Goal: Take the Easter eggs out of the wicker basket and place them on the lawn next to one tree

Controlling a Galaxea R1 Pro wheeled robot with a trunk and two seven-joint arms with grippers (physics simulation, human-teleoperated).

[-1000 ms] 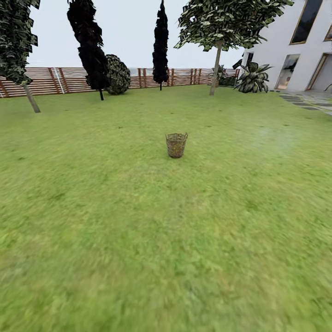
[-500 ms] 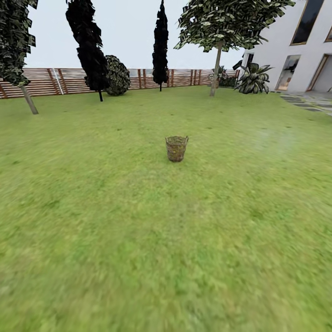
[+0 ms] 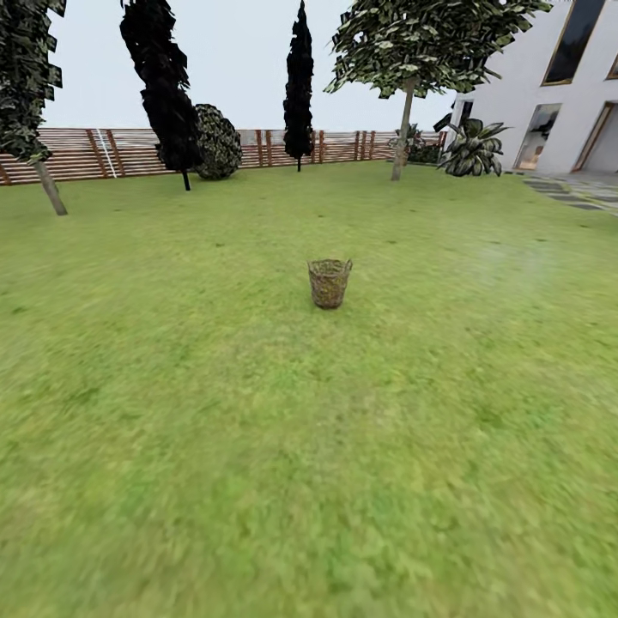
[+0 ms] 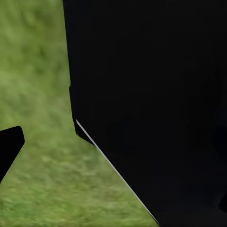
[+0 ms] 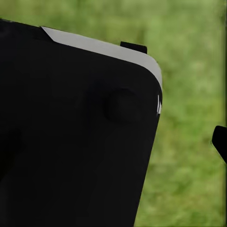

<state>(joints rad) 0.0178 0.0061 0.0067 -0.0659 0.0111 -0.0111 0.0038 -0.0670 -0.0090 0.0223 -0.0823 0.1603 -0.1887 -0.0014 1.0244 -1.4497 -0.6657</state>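
Wicker basket [image 3: 330,283] stands upright, mouth skyward, on lawn [image 3: 257,429].

Dark columnar trees [image 3: 299,81] and a round bush [image 3: 216,140] line the fence [image 3: 94,152].

Garden colours around the wicker basket [image 3: 330,282]

Tan-brown open weave on mottled green lawn [image 3: 257,446]; behind it, brown slatted fence [image 3: 94,152], near-black columnar trees [image 3: 299,81], pale grey-beige trunk [image 3: 401,133] under green crown, white house [image 3: 549,94].
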